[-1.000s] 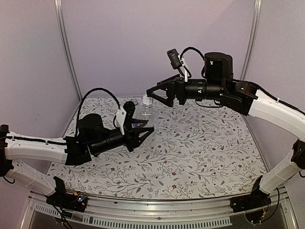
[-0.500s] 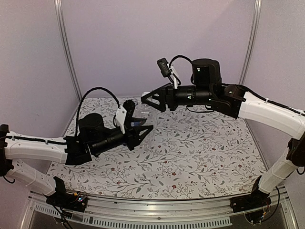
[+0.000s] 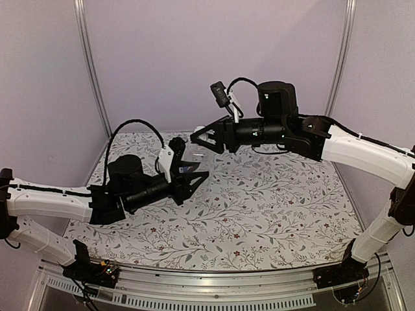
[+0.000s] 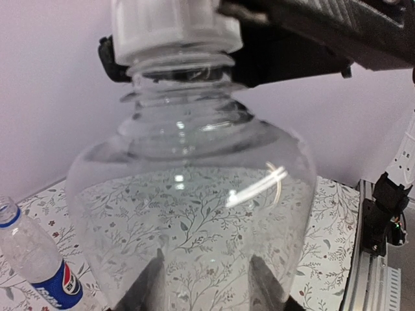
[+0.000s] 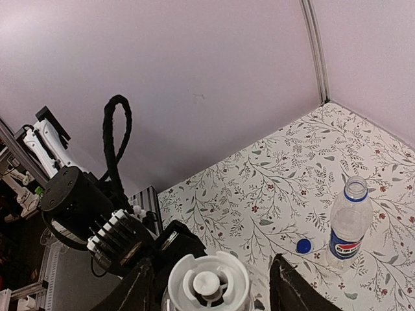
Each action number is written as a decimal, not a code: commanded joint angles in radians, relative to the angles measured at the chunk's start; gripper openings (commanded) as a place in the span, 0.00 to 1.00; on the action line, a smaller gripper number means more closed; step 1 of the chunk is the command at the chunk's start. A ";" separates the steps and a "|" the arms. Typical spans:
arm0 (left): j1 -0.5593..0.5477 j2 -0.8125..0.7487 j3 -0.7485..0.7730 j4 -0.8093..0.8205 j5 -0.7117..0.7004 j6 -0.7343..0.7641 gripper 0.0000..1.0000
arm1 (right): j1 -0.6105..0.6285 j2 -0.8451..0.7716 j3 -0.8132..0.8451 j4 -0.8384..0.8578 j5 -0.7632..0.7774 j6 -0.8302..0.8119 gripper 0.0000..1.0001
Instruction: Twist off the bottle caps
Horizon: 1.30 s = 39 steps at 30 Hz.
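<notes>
Left gripper (image 3: 193, 176) clamped on short clear bottle (image 4: 188, 214), filling centre frame. Right gripper (image 3: 196, 138) jaws apart, straddling pale cap (image 5: 209, 280) at bottom centre, gaps showing both sides. Close squarely on cap rim before twisting and hold bottle firm. Pepsi bottle (image 5: 349, 223), lower right, already uncapped.

Two bottles: one Pepsi-labelled bottle (image 5: 349, 223), one unlabelled bottle (image 4: 188, 194). Two caps: one blue cap (image 5: 303, 245), one pale cap (image 5: 207, 282). Two arms: one left arm (image 3: 45, 201), one right arm (image 3: 363, 152). Two grippers, one per arm: left gripper (image 3: 193, 172), right gripper (image 3: 198, 138). Two fingers on each. One flower-patterned desk (image 3: 272, 207). Two metal posts (image 3: 91, 71) at the back corners.
</notes>
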 commanded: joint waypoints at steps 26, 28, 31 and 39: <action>0.022 -0.028 0.001 0.087 0.738 0.004 0.40 | -0.041 -0.077 -0.026 -0.014 -0.555 -0.390 0.08; 0.022 -0.025 -0.004 0.127 0.831 -0.019 0.40 | -0.055 -0.077 -0.017 -0.028 -0.668 -0.420 0.08; 0.023 -0.018 0.002 0.155 0.900 -0.045 0.39 | -0.079 -0.062 -0.002 -0.042 -0.789 -0.434 0.09; 0.025 -0.004 0.011 0.144 0.860 -0.038 0.38 | -0.088 -0.047 -0.004 -0.052 -0.782 -0.428 0.15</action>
